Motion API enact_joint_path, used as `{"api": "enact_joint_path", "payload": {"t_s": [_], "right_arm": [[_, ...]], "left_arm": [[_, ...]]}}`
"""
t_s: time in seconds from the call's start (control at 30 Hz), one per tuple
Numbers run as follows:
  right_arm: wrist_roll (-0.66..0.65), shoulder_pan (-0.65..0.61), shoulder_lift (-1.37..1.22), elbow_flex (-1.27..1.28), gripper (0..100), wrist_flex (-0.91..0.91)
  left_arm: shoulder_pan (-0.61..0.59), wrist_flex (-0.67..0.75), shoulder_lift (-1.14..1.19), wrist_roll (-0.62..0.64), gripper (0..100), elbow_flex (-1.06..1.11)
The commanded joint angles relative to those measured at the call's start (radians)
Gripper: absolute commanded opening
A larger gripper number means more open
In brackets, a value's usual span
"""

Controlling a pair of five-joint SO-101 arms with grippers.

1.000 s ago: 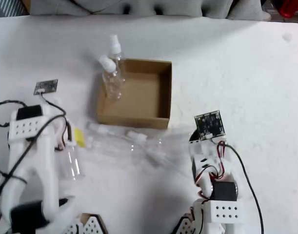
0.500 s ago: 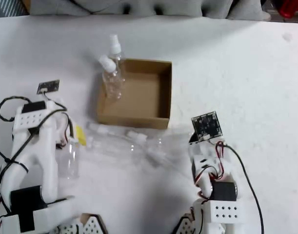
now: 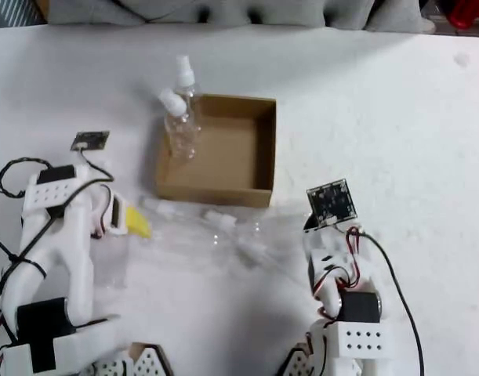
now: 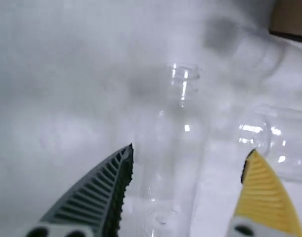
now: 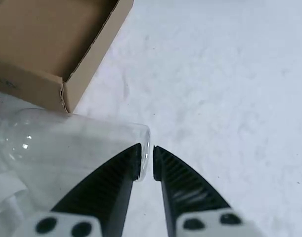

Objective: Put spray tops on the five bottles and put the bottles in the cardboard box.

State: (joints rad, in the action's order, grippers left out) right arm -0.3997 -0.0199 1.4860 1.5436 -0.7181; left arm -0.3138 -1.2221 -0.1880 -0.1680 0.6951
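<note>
Our left gripper (image 4: pixel 189 150) hangs released, its grey finger (image 4: pixel 99 197) and yellow finger (image 4: pixel 262 187) spread wide on either side of an uncapped bottle (image 4: pixel 183 113). The bottle is clear and lies on the white table (image 3: pixel 396 117), its open neck pointing away from the gripper, and neither finger touches it. Just beyond the yellow finger we see a second clear bottle (image 4: pixel 284 143), also lying down. In the high view this gripper sits at about 8 o'clock from the cardboard box (image 3: pixel 212 192). Our right gripper (image 5: pixel 147 146) is clenched almost closed, with the end rim of a lying bottle (image 5: pixel 66 143) only showing behind the narrow slit between its two dark fingers. That bottle stretches away from the gripper toward the near corner of the box. From above, the right gripper lies at about 5 o'clock from the box. Between the two arms, at 6 o'clock just beside the box's front wall, white spray tops (image 3: pixel 219 219) lie scattered among clear bottles on the table. The box stands open, and at its 10 o'clock corner stand two capped bottles (image 3: pixel 183 129), close together. We cannot tell whether both are inside the wall.
</note>
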Motion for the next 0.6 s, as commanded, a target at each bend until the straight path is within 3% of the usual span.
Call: {"api": "enact_joint_path", "payload": {"t_s": [0.0, 0.57], "right_arm": [[-0.012, 0.005, 0.012, -0.011, 1.7, 0.021], [-0.011, 0.005, 0.012, -0.011, 1.7, 0.021]], "left_arm": [[0.013, 0.023, -0.024, -0.044, 33, -0.052], [0.008, 0.132, -0.024, -0.140, 33, 0.051]]}}
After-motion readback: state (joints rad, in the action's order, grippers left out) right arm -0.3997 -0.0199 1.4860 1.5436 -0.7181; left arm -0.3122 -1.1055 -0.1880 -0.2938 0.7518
